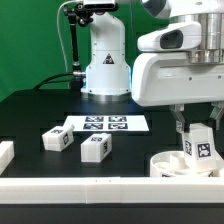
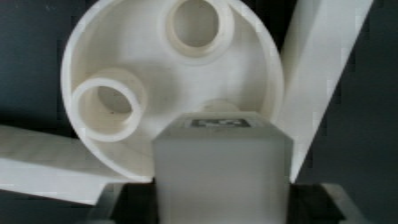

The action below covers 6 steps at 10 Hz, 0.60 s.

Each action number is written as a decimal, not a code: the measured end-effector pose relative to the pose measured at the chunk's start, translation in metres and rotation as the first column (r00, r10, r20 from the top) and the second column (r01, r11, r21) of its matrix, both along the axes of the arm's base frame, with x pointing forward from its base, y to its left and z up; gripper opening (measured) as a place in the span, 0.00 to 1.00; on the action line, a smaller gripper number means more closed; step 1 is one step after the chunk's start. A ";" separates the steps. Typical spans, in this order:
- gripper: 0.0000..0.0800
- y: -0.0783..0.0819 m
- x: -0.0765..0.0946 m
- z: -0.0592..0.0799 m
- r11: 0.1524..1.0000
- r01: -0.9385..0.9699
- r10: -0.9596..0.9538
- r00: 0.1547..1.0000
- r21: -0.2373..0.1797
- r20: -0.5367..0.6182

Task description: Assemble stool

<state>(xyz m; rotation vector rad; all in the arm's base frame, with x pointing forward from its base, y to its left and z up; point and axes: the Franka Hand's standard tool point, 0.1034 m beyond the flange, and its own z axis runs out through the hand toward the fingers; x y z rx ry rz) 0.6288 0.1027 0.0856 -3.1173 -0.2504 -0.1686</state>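
On the bench [image 1: 30, 112], the seat [image 1: 170, 163] lies at the exterior view's right. My hand [image 1: 196, 132] is clamped on a leg [image 1: 203, 148] just above it. A second leg [image 1: 55, 139] and a third leg [image 1: 95, 148] lie well apart from them. If the leg misses its socket [image 2: 111, 100], I reckon it jams or shoves the seat.

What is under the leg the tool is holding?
The round seat lies beneath the leg, which the tool grips; two of its round sockets show. The leg covers the seat area directly below it, so any third socket cannot be seen.
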 end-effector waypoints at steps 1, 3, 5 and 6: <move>0.42 0.001 0.000 0.000 0.997 0.073 -0.073 0.997 0.012 -0.003; 0.42 0.001 0.000 0.000 0.979 0.201 -0.200 0.980 0.034 -0.011; 0.42 0.004 -0.001 0.000 0.922 0.383 -0.382 0.924 0.063 -0.030; 0.42 0.006 -0.001 0.000 0.875 0.478 -0.477 0.878 0.074 -0.041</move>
